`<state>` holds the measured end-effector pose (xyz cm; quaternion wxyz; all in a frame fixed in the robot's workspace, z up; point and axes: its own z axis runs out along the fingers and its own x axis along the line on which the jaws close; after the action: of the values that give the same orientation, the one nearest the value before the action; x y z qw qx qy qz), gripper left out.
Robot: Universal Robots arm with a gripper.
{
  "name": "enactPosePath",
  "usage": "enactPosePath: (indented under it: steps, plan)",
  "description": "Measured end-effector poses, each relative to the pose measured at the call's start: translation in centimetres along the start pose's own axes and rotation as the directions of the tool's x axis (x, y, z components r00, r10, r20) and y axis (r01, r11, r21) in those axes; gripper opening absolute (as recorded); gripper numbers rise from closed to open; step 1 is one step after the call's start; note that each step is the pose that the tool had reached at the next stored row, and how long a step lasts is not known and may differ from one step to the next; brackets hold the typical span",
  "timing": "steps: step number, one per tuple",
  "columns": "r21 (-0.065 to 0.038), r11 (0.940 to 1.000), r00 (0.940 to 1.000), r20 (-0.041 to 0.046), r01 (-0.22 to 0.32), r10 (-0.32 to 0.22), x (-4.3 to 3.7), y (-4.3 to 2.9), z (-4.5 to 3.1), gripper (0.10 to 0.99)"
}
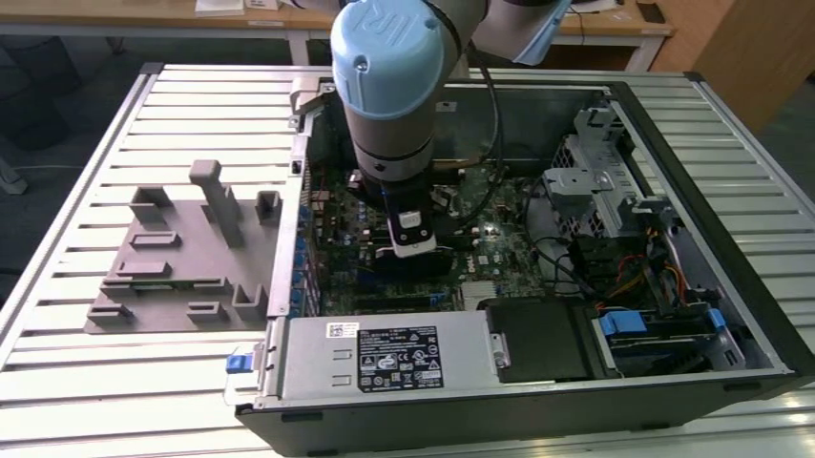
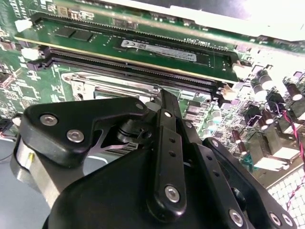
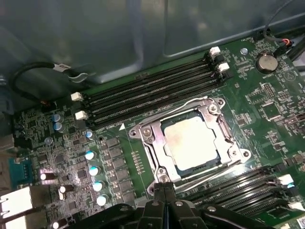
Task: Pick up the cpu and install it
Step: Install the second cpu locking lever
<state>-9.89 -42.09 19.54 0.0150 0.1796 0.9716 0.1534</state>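
In the exterior view, the arm [image 1: 388,86] reaches down into an open computer case [image 1: 713,219] that lies on a slatted tabletop [image 1: 76,382]. The hand [image 1: 410,250] hangs low over the green motherboard [image 1: 503,248] inside the case, with its black and white body pointing down at a slight tilt. A grey tray [image 1: 178,272] with raised holders sits on the tabletop outside the case, well apart from the hand, toward the exterior view's left. A silver power supply box [image 1: 382,355] with a label fills the near end of the case.

In the second wrist view, the black links of the hand [image 2: 164,98] fill the foreground, and its fingers [image 2: 167,107] are pressed together with nothing between them. Just beyond the fingertips lies part of a metal socket frame [image 2: 90,86], and past that run a long memory stick [image 2: 143,47] and empty black slots.

In the first wrist view, the fingertips of the hand [image 3: 164,188] meet in a closed line just beside the edge of the socket frame [image 3: 147,136]. The cpu [image 3: 193,143], a pale silver square, sits flat inside that frame on the motherboard, close ahead of the hand and not touched by it. Black memory slots [image 3: 152,90] run beyond the socket, farther from the hand.
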Motion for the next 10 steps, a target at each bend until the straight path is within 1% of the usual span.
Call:
enactPosePath:
  steps: [2, 5, 10]
  plan:
    - [-0.002, 1.0, 1.0, -0.0004, -0.001, 0.001, 0.16, -0.11, 0.15, 0.106]
    - [-0.003, 1.0, 1.0, -0.0004, -0.002, 0.002, 0.36, -0.25, 0.3, 0.106]
    - [-0.004, 1.0, 1.0, -0.0004, -0.002, 0.002, 0.4, -0.31, 0.46, 0.106]
